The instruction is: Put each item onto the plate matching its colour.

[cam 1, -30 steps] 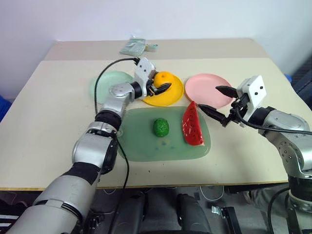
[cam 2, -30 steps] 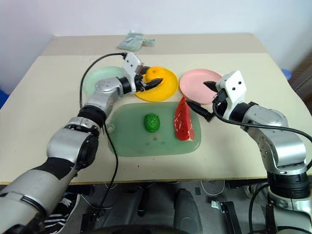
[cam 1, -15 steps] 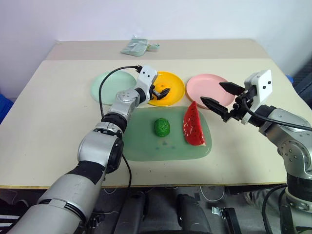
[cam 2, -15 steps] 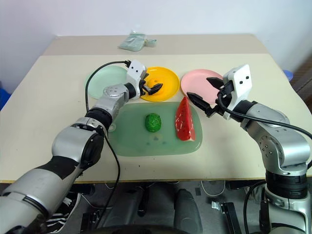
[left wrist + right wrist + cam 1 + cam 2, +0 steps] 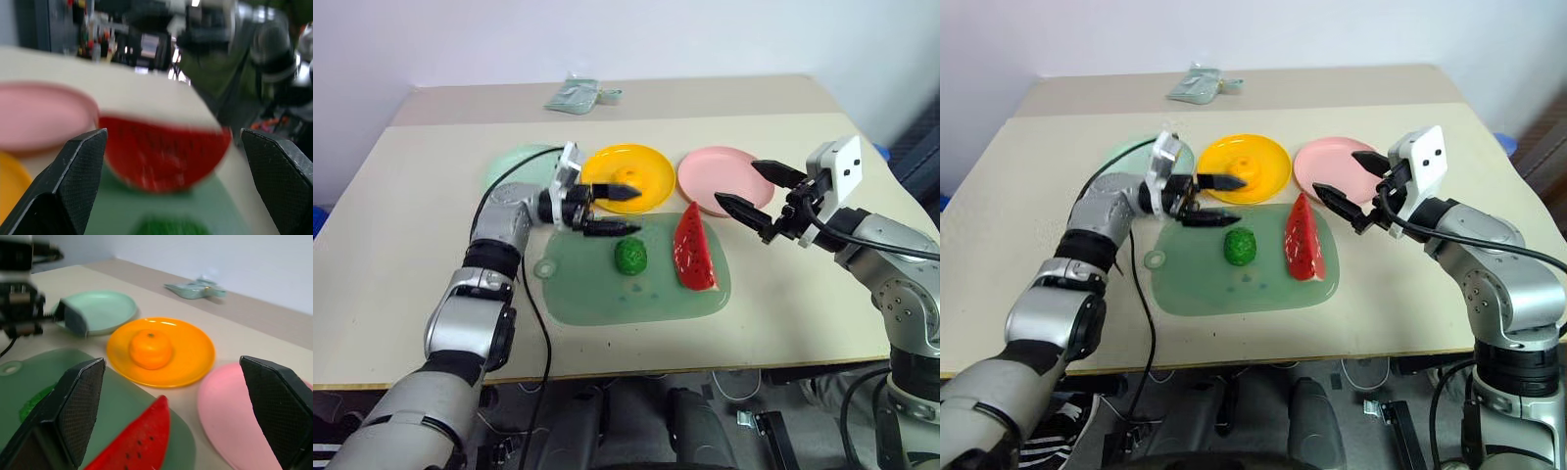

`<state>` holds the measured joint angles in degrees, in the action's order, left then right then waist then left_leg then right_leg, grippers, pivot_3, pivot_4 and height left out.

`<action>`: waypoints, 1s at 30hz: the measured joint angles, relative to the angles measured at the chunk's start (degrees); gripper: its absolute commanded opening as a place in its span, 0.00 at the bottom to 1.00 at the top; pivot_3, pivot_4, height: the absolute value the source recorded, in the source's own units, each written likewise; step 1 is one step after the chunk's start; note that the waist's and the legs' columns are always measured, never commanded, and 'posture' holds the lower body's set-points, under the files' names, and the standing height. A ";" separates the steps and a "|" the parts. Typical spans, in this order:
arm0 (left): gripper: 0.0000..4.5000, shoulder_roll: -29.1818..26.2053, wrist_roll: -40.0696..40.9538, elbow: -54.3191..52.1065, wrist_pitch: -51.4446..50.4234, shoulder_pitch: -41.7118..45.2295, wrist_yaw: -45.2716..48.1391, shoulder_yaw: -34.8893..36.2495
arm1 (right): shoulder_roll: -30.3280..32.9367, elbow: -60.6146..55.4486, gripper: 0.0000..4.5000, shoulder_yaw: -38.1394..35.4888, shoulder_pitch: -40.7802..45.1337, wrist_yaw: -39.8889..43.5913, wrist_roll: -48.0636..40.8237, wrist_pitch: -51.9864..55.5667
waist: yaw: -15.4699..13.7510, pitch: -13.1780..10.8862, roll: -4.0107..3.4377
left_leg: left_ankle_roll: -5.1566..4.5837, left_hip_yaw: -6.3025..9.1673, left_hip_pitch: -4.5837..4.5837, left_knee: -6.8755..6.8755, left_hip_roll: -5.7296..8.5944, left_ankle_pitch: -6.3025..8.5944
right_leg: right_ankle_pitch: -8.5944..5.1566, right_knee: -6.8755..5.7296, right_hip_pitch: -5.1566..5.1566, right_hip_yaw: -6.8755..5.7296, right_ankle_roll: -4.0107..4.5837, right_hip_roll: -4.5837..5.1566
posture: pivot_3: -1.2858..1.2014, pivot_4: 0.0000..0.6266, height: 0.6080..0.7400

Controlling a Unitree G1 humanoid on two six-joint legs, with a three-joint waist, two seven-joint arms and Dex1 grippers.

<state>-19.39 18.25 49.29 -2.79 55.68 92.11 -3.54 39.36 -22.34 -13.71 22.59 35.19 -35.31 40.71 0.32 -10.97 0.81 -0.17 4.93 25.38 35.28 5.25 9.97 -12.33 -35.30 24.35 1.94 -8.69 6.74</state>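
The round orange fruit (image 5: 150, 348) rests on the yellow plate (image 5: 651, 166). On the green tray (image 5: 597, 294) lie the bumpy dark-green ball (image 5: 629, 257) and the red watermelon slice (image 5: 693, 247). The mint plate (image 5: 514, 166) and the pink plate (image 5: 710, 176) hold nothing. My left gripper (image 5: 619, 211) is open and empty; it points right over the tray's far left edge, just short of the yellow plate. My right gripper (image 5: 736, 184) hovers open and empty above the pink plate's near edge, to the right of the slice.
A small pale-green packet (image 5: 573, 95) lies at the table's far side. A black cable (image 5: 524, 294) loops from my left arm past the tray's left end. Bare tabletop (image 5: 411, 245) spreads to the left and in front of the tray.
My left gripper opened, leaving the orange fruit on the yellow plate, then drew back toward the tray and swung to point right. The right gripper stayed almost still.
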 measured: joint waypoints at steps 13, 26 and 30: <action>0.99 2.69 -8.84 1.15 12.76 -3.38 -5.01 -4.41 | 0.27 -0.11 1.00 -0.02 0.00 0.97 -0.02 0.12 | -0.94 0.00 0.00 | 0.00 -0.04 0.00 0.01 0.00 0.00 | 0.03 0.04 0.00 0.00 0.03 0.03 | 0.52 0.24 1.00; 0.42 3.92 -9.02 2.50 16.46 -3.05 -14.33 -1.76 | 1.14 -0.91 1.00 -0.33 -0.05 1.00 -0.73 0.18 | -0.95 0.01 0.01 | 0.00 -0.03 -0.02 0.02 0.00 0.00 | 0.03 0.03 -0.01 0.01 0.03 0.03 | 0.52 0.24 1.00; 0.42 3.01 -0.79 2.44 7.49 0.79 -17.25 7.30 | 1.24 -0.91 1.00 -0.32 -0.04 1.13 -0.72 0.13 | -0.87 -0.01 0.04 | -0.01 -0.02 0.01 0.04 -0.01 0.00 | 0.03 0.00 0.03 0.00 0.03 0.01 | 0.52 0.24 1.00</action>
<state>-16.38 17.46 51.73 4.70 56.48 74.86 3.76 40.60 -23.24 -14.03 22.55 36.33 -36.03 40.84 -0.54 -10.98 0.85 -0.18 4.92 25.39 35.32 5.24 9.97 -12.30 -35.30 24.38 1.94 -8.67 6.75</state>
